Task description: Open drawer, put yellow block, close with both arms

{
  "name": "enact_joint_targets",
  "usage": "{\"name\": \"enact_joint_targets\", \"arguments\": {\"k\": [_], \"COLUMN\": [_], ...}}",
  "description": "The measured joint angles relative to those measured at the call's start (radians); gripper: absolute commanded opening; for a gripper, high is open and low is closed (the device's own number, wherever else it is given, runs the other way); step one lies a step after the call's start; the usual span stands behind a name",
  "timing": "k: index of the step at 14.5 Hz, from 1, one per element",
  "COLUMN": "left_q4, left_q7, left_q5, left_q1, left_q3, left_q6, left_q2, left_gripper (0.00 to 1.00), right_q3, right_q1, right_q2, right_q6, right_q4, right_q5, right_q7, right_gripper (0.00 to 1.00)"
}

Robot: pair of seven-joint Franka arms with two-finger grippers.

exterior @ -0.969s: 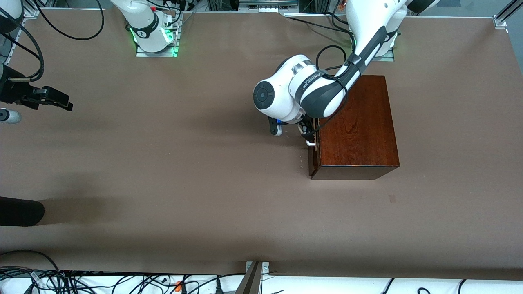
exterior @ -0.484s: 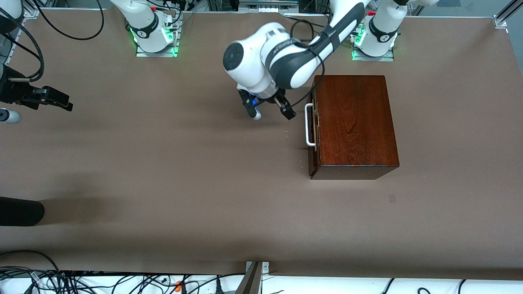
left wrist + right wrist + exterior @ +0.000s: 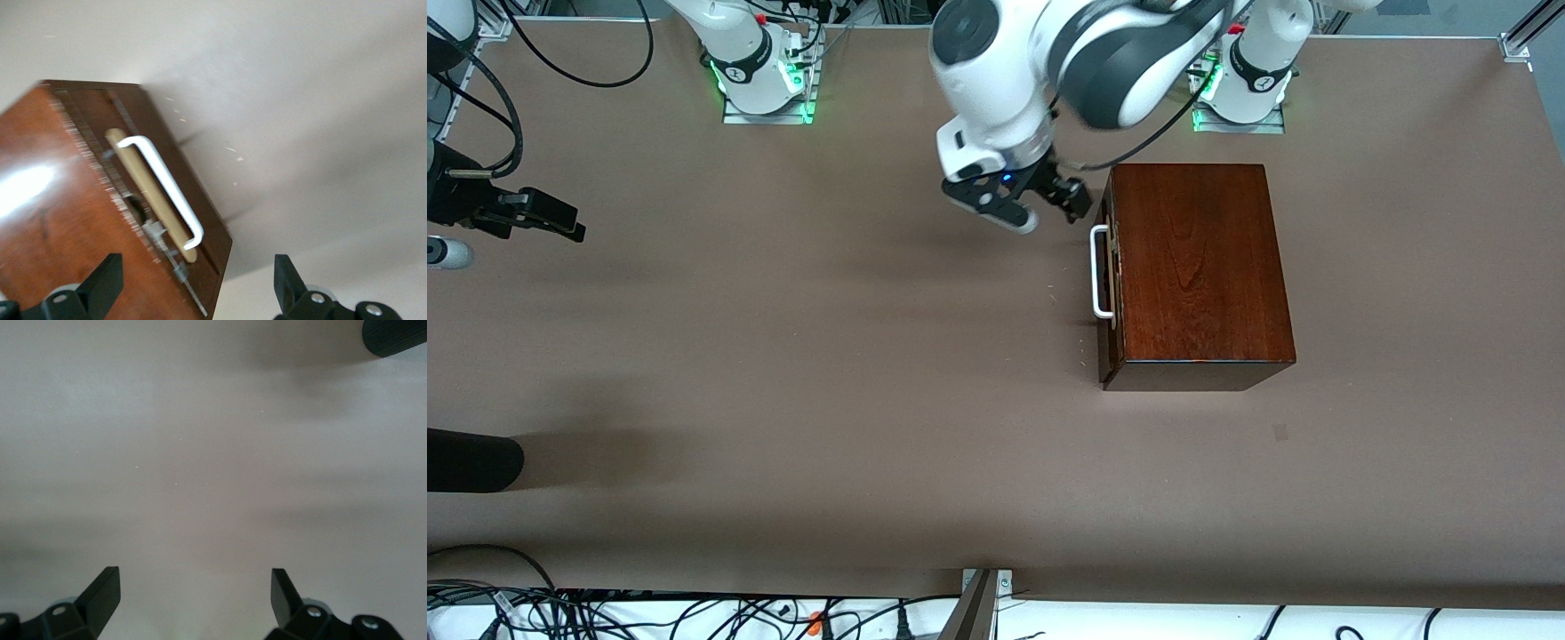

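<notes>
Where front view looks down on brown table (image 3: 783,356), drawer (image 3: 1104,276) sits shut in mahogany box (image 3: 1196,267) toward left arm's end; left claw (image 3: 1040,203) hangs over table beside box, spread, empty; right claw (image 3: 560,222) waits at right arm's end. Left wrist: fingers (image 3: 103,283) wide apart, white handle (image 3: 170,190) beneath. Right wrist: right claw's fingers (image 3: 100,590) wide, holding nothing, over bare table

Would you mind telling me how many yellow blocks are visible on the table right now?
0. No yellow block shows on the table or beside the wooden box; the drawer is shut, so one may be hidden inside.
</notes>
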Motion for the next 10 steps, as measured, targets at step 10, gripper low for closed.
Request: {"name": "enact_joint_targets", "arguments": {"k": [10], "left_q4": [-0.019], "left_q7": [-0.018], "left_q5": [-0.198], "left_q1": [0.373], "left_q3": [0.012], "left_q6": [-0.117], "left_q2": [-0.239], "left_gripper": [1.0], "right_q3": [0.0], "right_q1": [0.0], "right_q2": [0.0], "right_q6": [0.0], "right_q4": [0.0], "right_q5": [0.0], "right_q7": [0.0], "right_gripper": [1.0]}}
